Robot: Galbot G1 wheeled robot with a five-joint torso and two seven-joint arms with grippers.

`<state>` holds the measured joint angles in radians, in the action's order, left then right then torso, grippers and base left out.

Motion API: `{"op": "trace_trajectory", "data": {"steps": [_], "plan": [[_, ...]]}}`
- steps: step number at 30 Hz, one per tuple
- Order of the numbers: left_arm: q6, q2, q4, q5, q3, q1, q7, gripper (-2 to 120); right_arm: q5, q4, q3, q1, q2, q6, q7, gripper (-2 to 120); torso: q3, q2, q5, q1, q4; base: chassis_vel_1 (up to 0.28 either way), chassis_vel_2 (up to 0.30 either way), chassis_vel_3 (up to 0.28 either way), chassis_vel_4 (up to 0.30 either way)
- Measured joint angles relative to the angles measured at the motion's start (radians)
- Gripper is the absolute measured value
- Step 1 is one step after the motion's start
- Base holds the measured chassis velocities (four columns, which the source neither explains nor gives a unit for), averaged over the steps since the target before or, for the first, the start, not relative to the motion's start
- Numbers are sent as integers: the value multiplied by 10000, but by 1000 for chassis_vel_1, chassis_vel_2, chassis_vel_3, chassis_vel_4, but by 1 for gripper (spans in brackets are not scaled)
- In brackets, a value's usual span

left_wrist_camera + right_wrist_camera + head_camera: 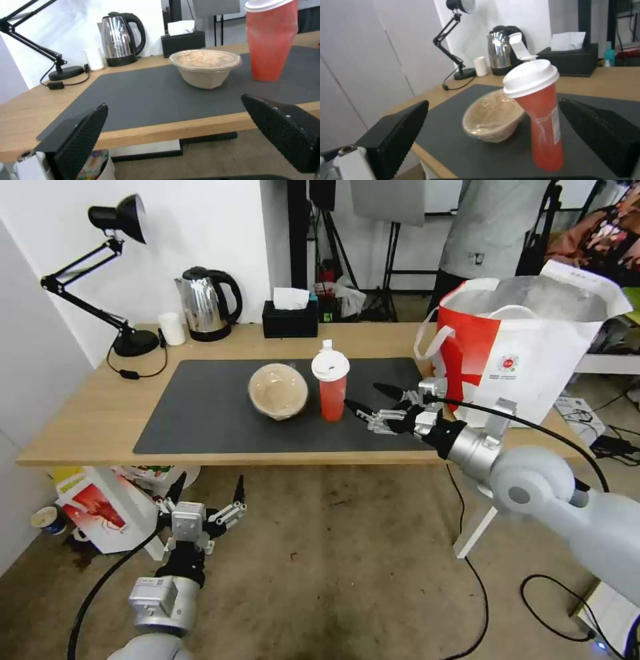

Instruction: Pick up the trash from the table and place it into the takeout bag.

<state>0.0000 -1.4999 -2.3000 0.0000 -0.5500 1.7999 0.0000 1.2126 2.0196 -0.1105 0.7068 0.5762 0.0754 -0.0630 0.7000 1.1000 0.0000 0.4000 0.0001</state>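
Note:
A red drink cup (331, 387) with a white lid stands upright on the dark mat of the table (80, 427), and a beige bowl (278, 391) sits just left of it. My right gripper (367, 398) hovers open over the mat just right of the cup, fingers pointing at it. In the right wrist view the cup (540, 115) and bowl (493, 120) lie ahead between the spread fingers (400, 135). The red-and-white takeout bag (527, 340) stands open at the table's right end. My left gripper (207, 492) hangs open below the table's front edge; its view shows the bowl (205, 66) and cup (271, 40).
A steel kettle (207, 303), a black tissue box (290, 317), a white roll (173, 328) and a black desk lamp (120, 280) line the table's back edge. A red-and-white carton (100, 510) and a cup (48, 520) lie on the floor at left. Cables trail on the floor at right.

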Motion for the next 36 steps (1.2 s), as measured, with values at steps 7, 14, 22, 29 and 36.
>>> {"op": "trace_trajectory", "data": {"steps": [7,14,22,29,36], "plan": [[0,0,0,0,0,1,0,100,-123,-226,-416,-450,291,-5,150,100,0,0,-1,0,-1,0,0,0,0],[0,0,0,0,0,0,0,100,-75,-403,-761,-819,561,-6,235,100,0,-1,0,0,-1,0,0,0,0],[0,0,0,0,0,0,0,100,40,-401,-948,-926,535,-3,219,100,0,-1,0,0,-1,0,0,0,0],[0,0,0,0,0,0,0,100,103,-400,-1036,-1011,575,6,209,100,0,0,0,0,-1,0,0,0,0],[0,0,0,0,0,0,0,100,77,-436,-1128,-1015,584,25,209,100,0,0,-1,-1,-1,0,0,0,0]]}}
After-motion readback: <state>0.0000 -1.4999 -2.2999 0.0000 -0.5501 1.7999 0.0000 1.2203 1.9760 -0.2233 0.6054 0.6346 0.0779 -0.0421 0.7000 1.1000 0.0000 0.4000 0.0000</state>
